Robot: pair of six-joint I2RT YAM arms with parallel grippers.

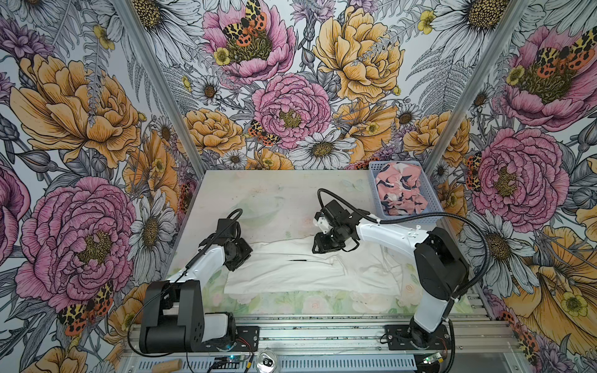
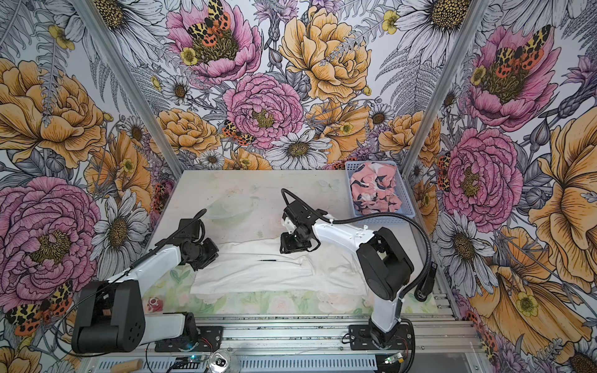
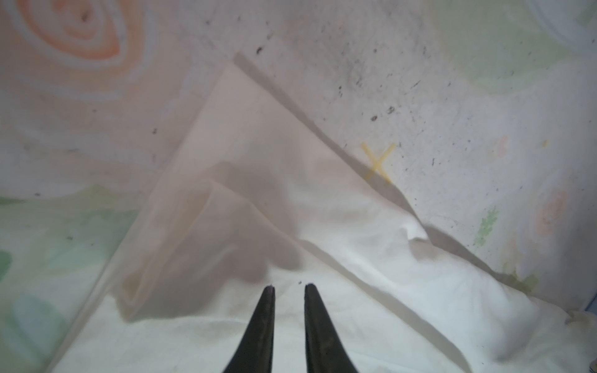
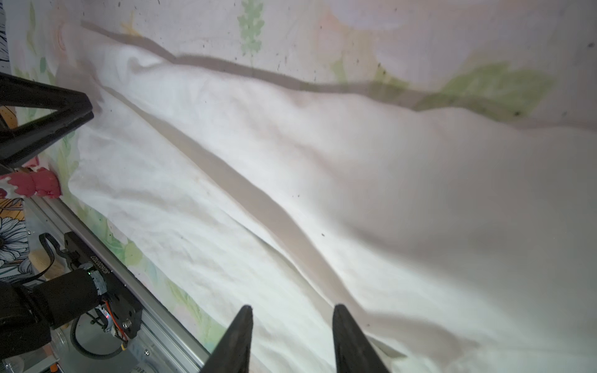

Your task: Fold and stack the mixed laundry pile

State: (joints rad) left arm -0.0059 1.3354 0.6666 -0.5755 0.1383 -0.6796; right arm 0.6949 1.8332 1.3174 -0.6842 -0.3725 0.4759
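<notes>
The mixed laundry pile is in two places. The large white garment [image 1: 307, 273] [image 2: 274, 274] lies spread across the front of the table, with a small black mark [image 1: 297, 259] near its middle. The pink garment with navy-and-white print [image 1: 400, 190] [image 2: 374, 190] sits crumpled in the blue basket [image 1: 374, 184]. My left gripper [image 1: 237, 263] [image 3: 289, 285] hovers over the white garment's far left corner, jaws a narrow gap apart, nothing between them. My right gripper [image 1: 316, 250] [image 4: 292, 308] is open above the garment's far edge near the middle, over a long fold [image 4: 258, 200].
The basket [image 2: 350, 184] stands at the table's back right corner. A metal rail [image 1: 323, 326] runs along the front edge, with a can [image 1: 267, 360] and a wooden block [image 1: 166, 366] below it. A yellow X [image 3: 378, 161] is marked on the table beside the cloth's edge.
</notes>
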